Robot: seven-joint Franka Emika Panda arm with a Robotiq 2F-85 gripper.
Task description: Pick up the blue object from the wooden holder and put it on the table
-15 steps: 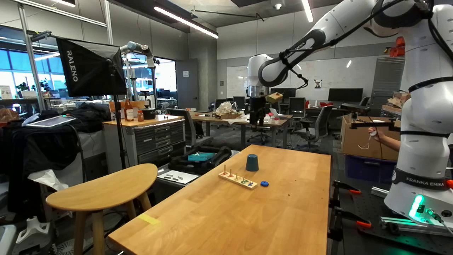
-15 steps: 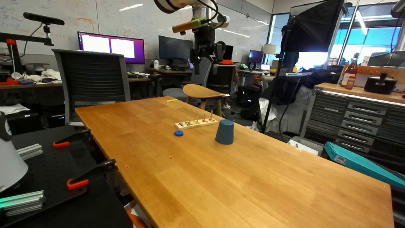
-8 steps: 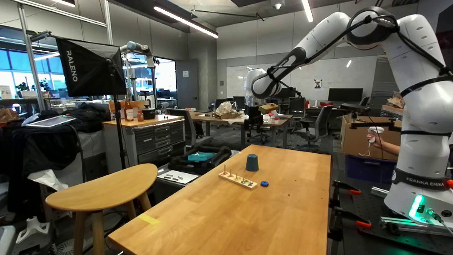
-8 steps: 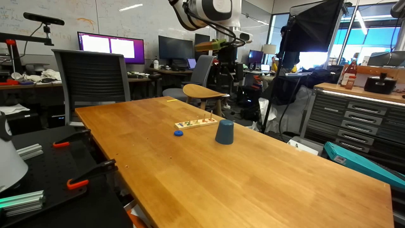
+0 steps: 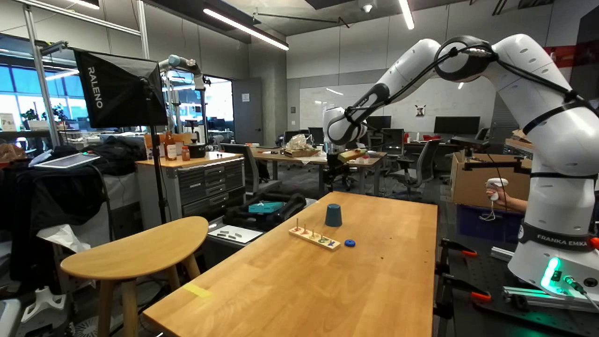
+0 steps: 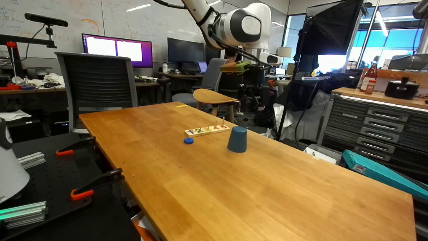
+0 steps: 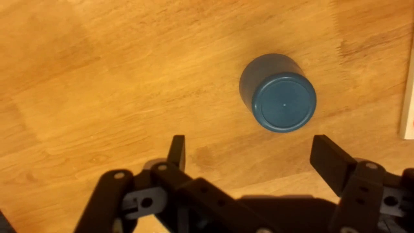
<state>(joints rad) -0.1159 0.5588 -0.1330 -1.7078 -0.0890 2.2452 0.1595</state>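
The blue object [image 5: 349, 243] is a small bright-blue ring lying flat on the table [image 5: 299, 290], just off the end of the wooden holder; it also shows in an exterior view [image 6: 188, 141]. The wooden holder [image 5: 314, 238] is a low pale strip with several upright pegs and painted numbers; it shows in an exterior view [image 6: 207, 131]. Only its edge shows in the wrist view [image 7: 408, 116]. My gripper [image 7: 249, 139] is open, with nothing between its fingers. It points down above the table, near the cup's side [image 5: 330, 181]. The blue ring is out of the wrist view.
A dark blue-grey cup [image 5: 333, 216] stands upside down near the holder; it shows in an exterior view [image 6: 237, 140] and just ahead of the fingers in the wrist view [image 7: 284, 102]. A small oval table [image 5: 140, 248] stands apart. Orange-tipped clamps [image 6: 82, 194] grip the table's edge.
The arm has come down and reached further out over the table. The gripper is lower in both exterior views. The ring, holder and cup have not moved.
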